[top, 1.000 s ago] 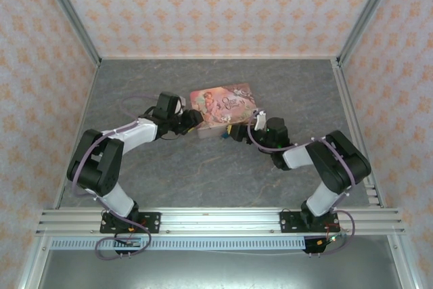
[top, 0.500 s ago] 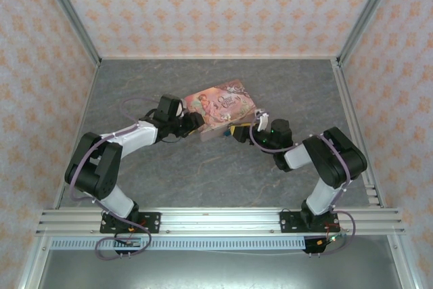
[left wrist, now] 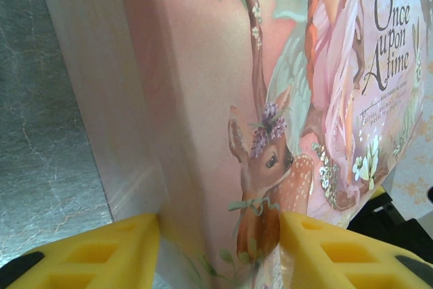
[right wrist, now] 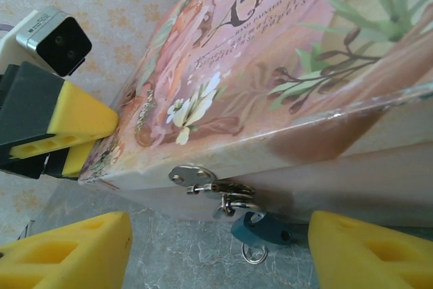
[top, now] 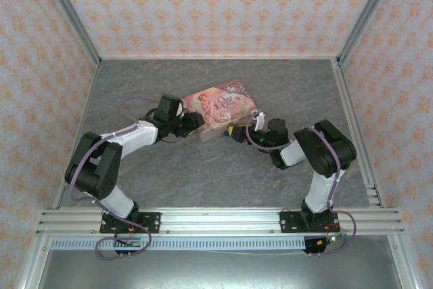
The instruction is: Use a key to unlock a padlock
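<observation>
One pink box (top: 218, 103). One teal padlock (right wrist: 264, 230) hangs from the hasp (right wrist: 201, 179) on its near side. Two grippers: the left gripper (left wrist: 220, 235) clamps the box's left end; the right gripper (right wrist: 220, 228) stands wide around the padlock, not touching it.

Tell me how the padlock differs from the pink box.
The padlock is tiny and teal; the pink box is far larger and picture-printed. The padlock dangles below the hasp; the pink box is clamped by the left gripper. Both meet at that hasp.
</observation>
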